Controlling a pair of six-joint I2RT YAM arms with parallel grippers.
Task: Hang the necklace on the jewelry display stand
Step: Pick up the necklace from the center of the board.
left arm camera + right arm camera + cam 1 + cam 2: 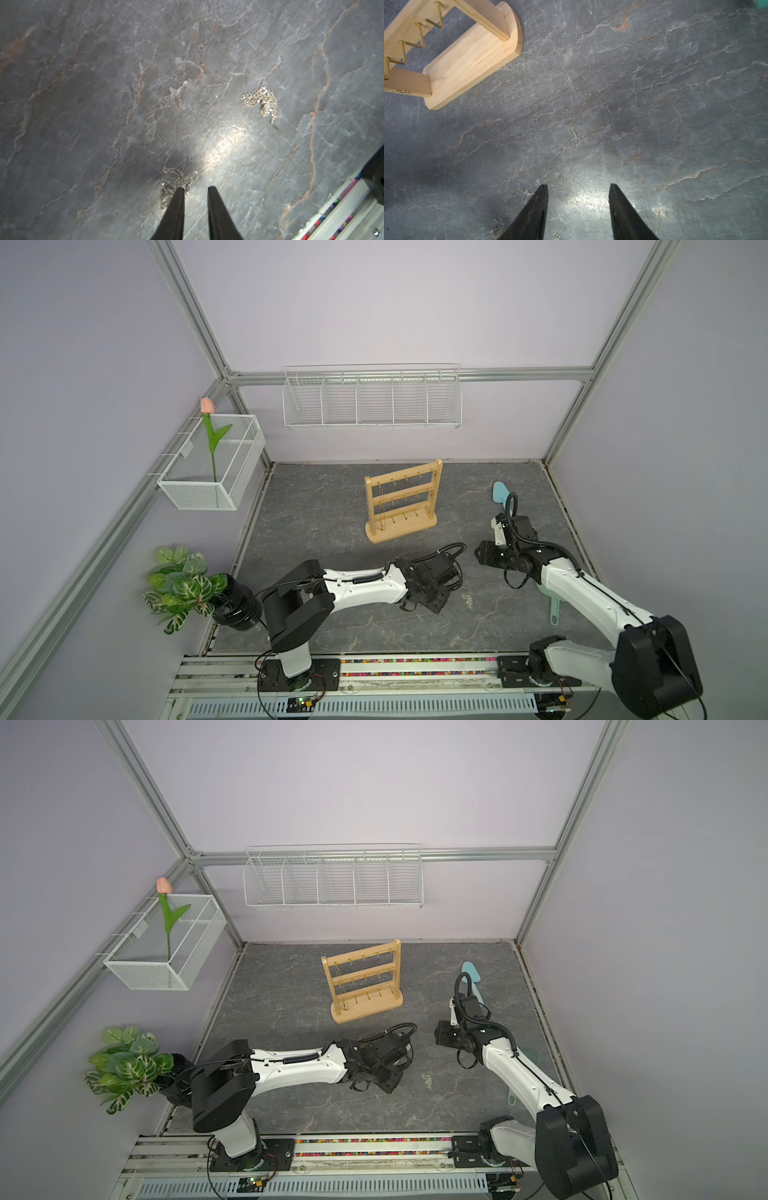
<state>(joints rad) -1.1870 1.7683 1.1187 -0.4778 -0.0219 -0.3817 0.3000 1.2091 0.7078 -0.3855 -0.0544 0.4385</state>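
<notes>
Two limp, light, slippery chains: necklace (178, 179) at left gripper (196, 188) tip, second chain (264, 100) apart. Pinch a raised strand. Left narrowly parted, right gripper (578, 184) wider, both empty.

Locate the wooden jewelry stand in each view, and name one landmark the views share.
In a top view: jewelry stand mid-tabletop, just right of picture centre.
In a top view: stand just left of picture centre.
Left wrist: not in it.
Right wrist: cropped at a picture corner, base and hooks showing.
Shared landmark: the grey veined tabletop.
</notes>
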